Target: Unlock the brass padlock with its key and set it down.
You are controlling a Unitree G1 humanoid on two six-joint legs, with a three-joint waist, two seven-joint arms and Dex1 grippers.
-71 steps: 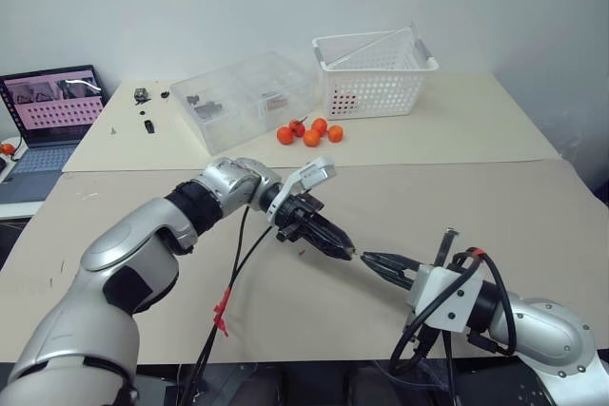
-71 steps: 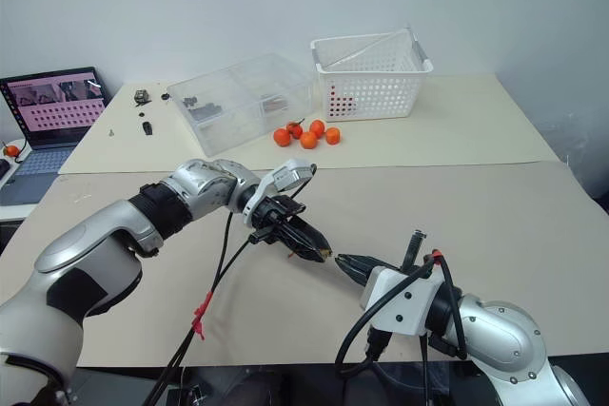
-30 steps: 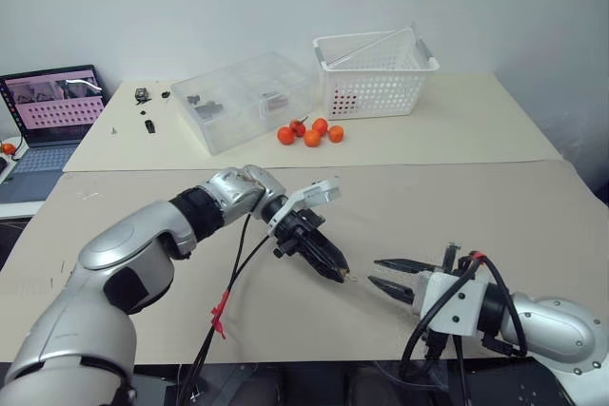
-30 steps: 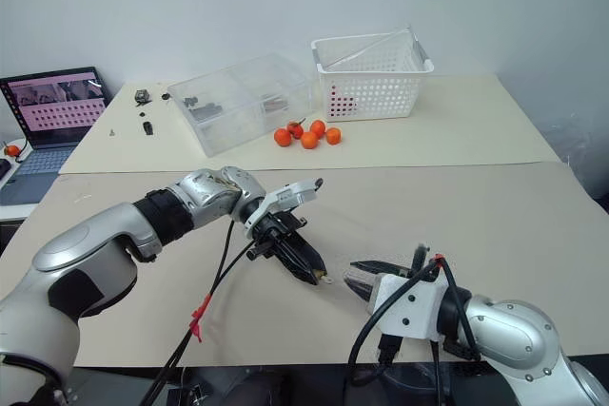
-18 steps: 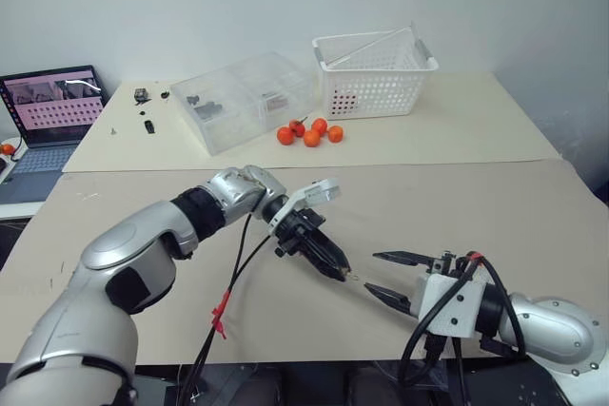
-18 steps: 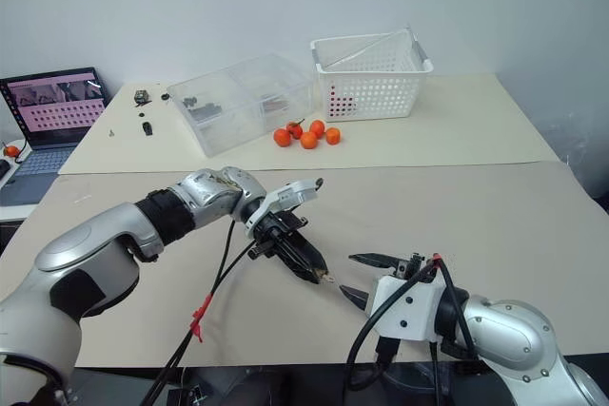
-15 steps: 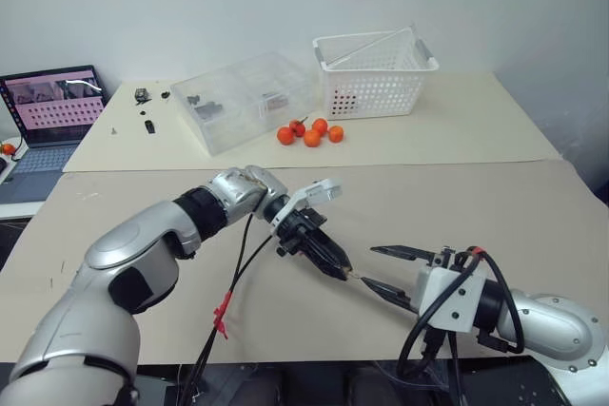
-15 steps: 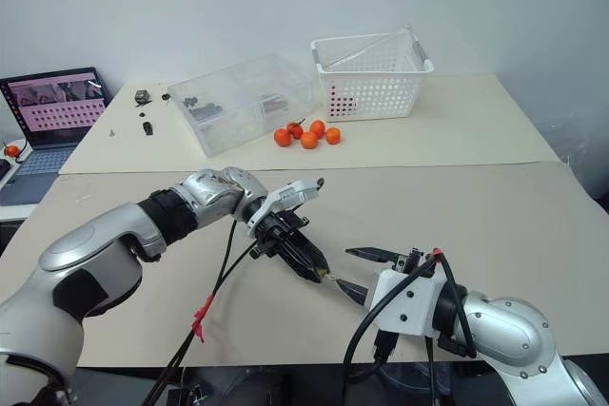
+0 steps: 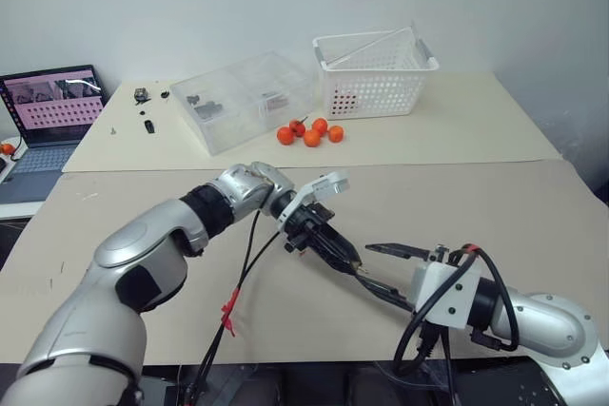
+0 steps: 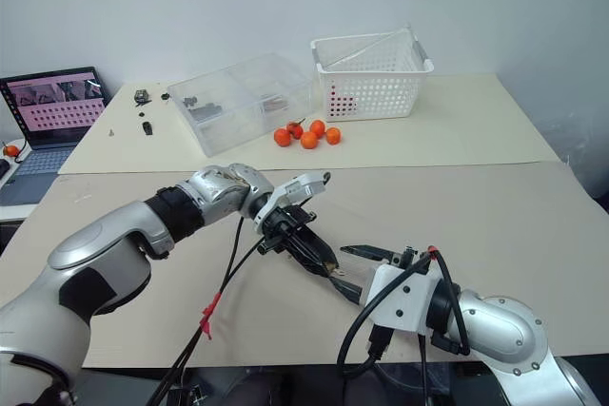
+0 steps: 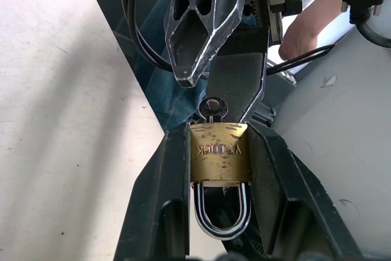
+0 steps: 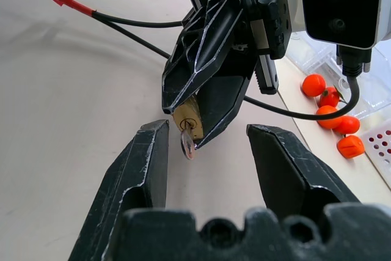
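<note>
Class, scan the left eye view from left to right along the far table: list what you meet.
Laptop → clear plastic box → orange fruits → white basket.

We see a white basket (image 9: 376,73) at the far side of the table (image 9: 495,130), and a clear plastic box (image 9: 243,100) beside it. Some small orange fruits (image 9: 310,132) lie just before them. A laptop (image 9: 52,106) stands open at the left, with small dark parts (image 9: 145,109) near it.
</note>
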